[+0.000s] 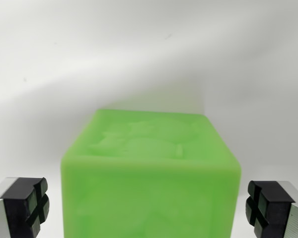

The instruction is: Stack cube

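Observation:
A bright green cube (151,178) with a raised pattern on its top face fills the lower middle of the wrist view, resting on a white surface (149,59). My gripper (148,207) is open and straddles the cube. Its left fingertip (26,206) and right fingertip (270,206), both black-padded, stand a little apart from the cube's sides, with a gap on each side. The cube's lower part runs out of the frame. No second cube is in view.
A plain white surface stretches beyond the cube, with a few tiny dark specks (25,79) on it.

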